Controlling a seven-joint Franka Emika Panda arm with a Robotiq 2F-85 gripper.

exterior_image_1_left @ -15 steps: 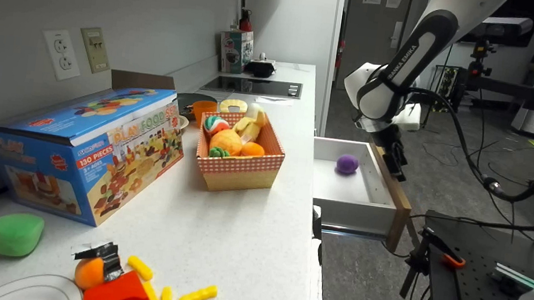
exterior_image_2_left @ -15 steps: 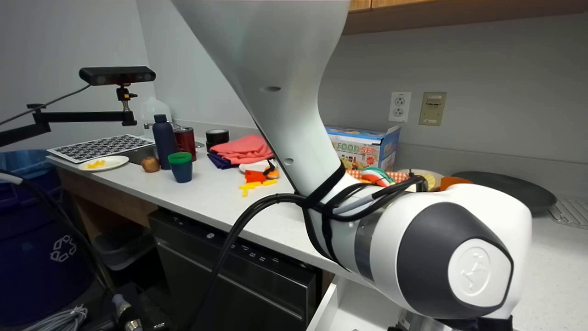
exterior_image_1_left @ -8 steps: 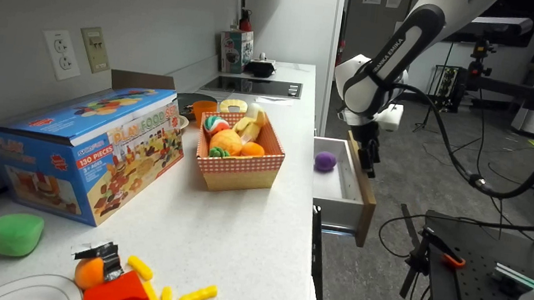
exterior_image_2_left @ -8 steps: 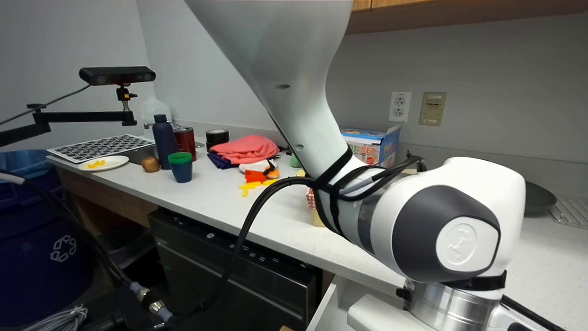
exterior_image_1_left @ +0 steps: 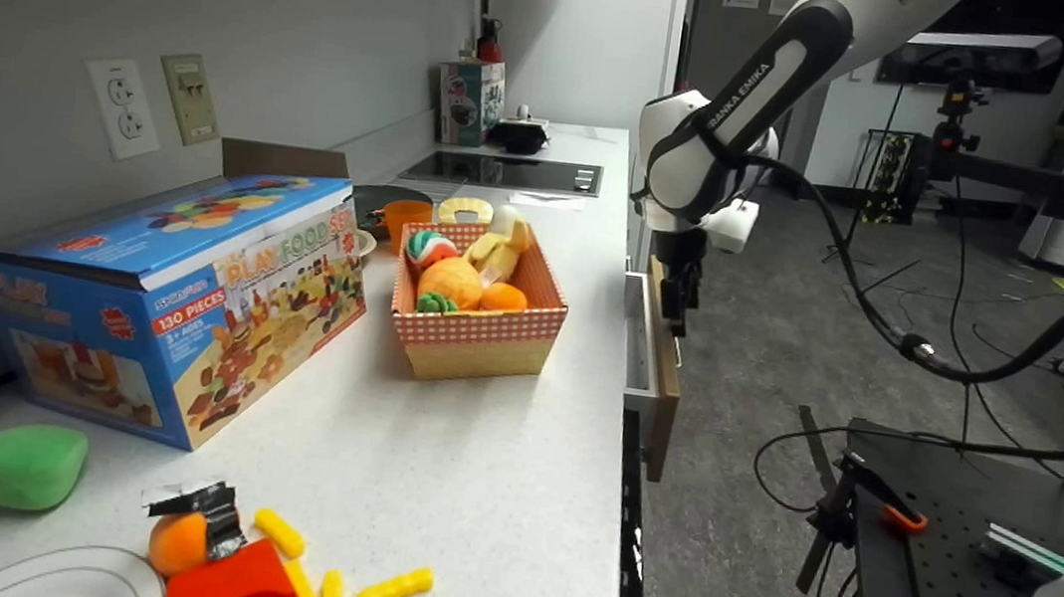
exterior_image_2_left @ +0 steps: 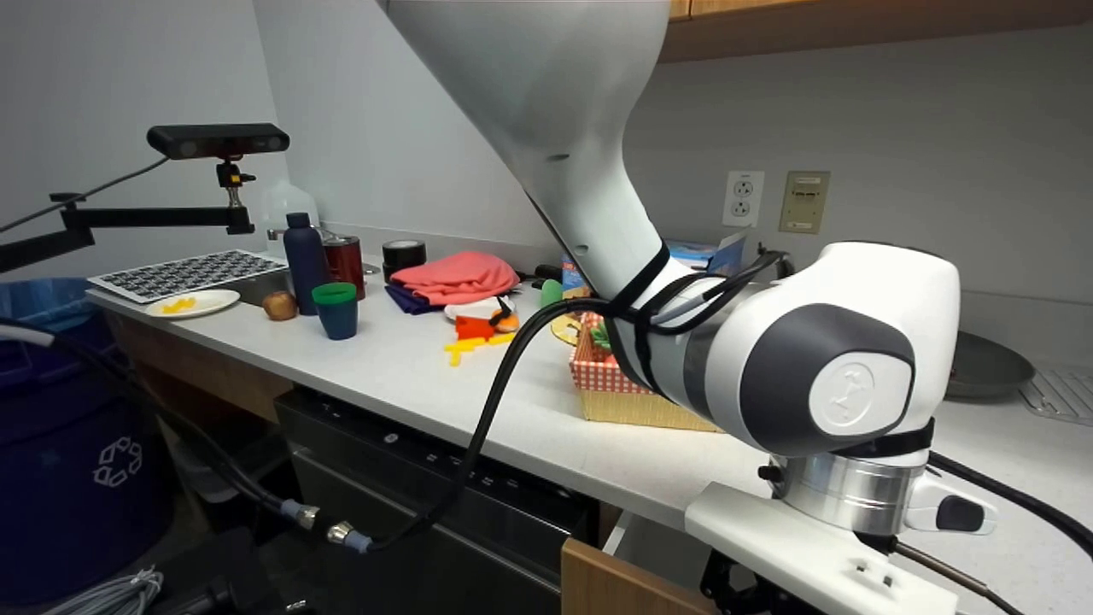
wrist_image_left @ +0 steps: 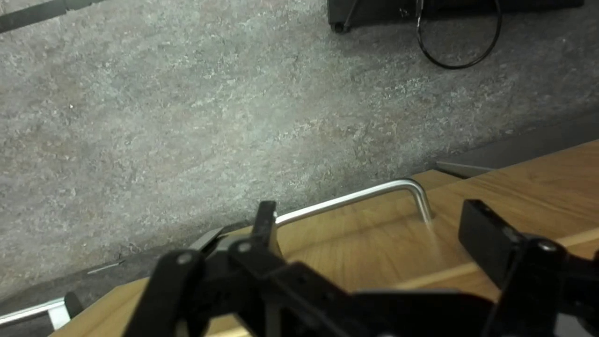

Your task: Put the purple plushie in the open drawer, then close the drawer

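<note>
The drawer (exterior_image_1_left: 663, 424) is a little open in both exterior views, with its wooden front (exterior_image_2_left: 619, 585) near the counter's edge. Only a narrow strip of its white interior shows. The purple plushie is hidden in all views now. My gripper (exterior_image_1_left: 676, 323) points down at the drawer's wooden front. In the wrist view my gripper (wrist_image_left: 369, 217) is open, its fingers wide apart with nothing between them. The drawer's metal handle (wrist_image_left: 346, 201) shows beyond the fingers, near the left fingertip; I cannot tell whether they touch.
On the counter (exterior_image_1_left: 492, 474) stand a red checked basket (exterior_image_1_left: 474, 347) of toy food and a blue toy box (exterior_image_1_left: 162, 296). Yellow sticks and a red toy lie at the near end. A dark dishwasher (exterior_image_2_left: 427, 504) is beside the drawer. Cables hang from the arm.
The drawer has moved inward toward the counter, from wide open to nearly shut. The arm and gripper have moved with it. The purple plushie inside has gone out of sight under the counter.
</note>
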